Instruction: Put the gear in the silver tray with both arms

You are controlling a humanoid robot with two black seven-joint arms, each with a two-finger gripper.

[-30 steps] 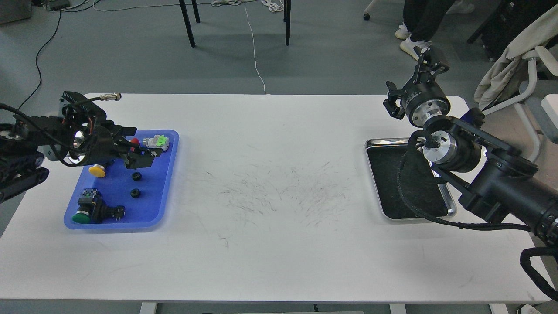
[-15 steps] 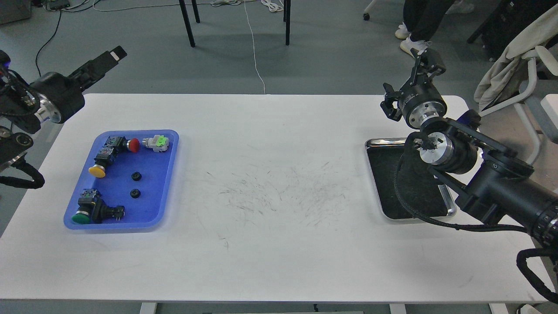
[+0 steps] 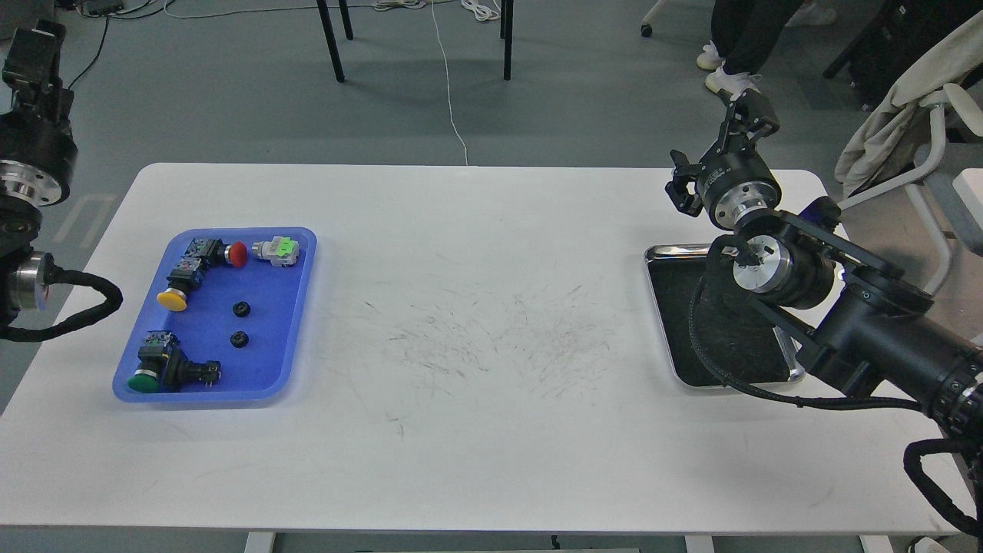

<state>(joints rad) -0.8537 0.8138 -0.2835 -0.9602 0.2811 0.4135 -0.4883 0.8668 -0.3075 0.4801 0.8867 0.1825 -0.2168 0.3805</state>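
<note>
Two small black gears (image 3: 241,309) (image 3: 239,339) lie in the blue tray (image 3: 265,357) at the table's left. The silver tray (image 3: 659,273), with a dark floor, sits at the right and holds nothing that I can see; my right arm covers part of it. My left gripper (image 3: 31,54) is raised far left, above and behind the table's corner and well away from the gears. It is dark, and its fingers cannot be told apart. My right gripper (image 3: 749,107) points up and back beyond the silver tray's far edge, and its fingers are unclear.
The blue tray also holds a red button (image 3: 236,254), a yellow button (image 3: 172,300), a green button (image 3: 146,378) and a green-white connector (image 3: 278,250). A chair with cloth (image 3: 906,115) stands at the right. Chair legs (image 3: 332,42) and a person's feet (image 3: 726,77) are behind the table.
My left arm has lifted out of the blue tray and swung up and to the far left. My right gripper has shifted slightly left. The gears have not moved.
</note>
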